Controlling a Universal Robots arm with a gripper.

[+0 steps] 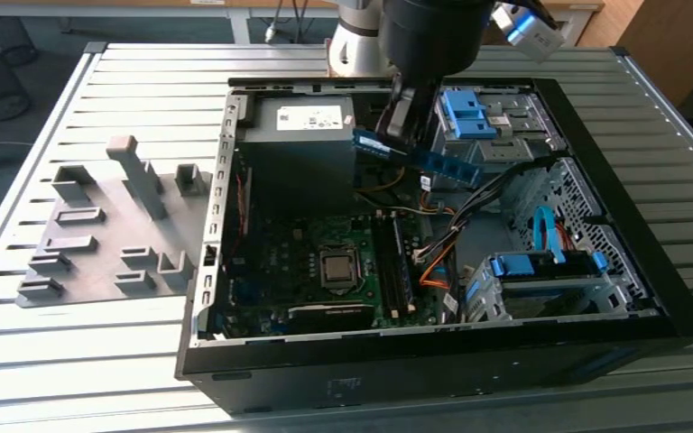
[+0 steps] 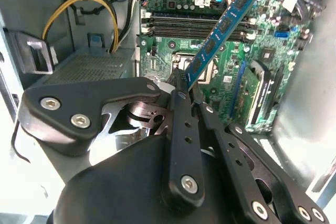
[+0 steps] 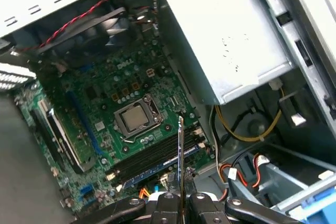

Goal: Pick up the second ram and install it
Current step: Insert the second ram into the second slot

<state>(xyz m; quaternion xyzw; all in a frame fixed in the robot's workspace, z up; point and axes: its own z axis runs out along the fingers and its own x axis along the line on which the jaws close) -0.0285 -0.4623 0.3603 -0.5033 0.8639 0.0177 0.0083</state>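
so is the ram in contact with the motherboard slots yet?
Apart. Exterior view: the second ram, clamped in the gripper, hangs clear above the motherboard.

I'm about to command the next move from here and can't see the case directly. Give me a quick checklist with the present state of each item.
1. Ram gripped: ok. The end effector is shut near the middle of the stick.
2. Ram above the open case: ok. In the exterior view it hangs beside the power supply, clear of the board.
3. Ram touching cables: cannot tell. The yellow cable lies off to the side in the second wrist view.
4. Slots in sight: ok. In the first wrist view the stick's edge runs toward them.
5. A free slot: ok. At least one looks empty in the second wrist view.
6. Ram aligned with a slot: not ok. It is tilted and well above the motherboard.
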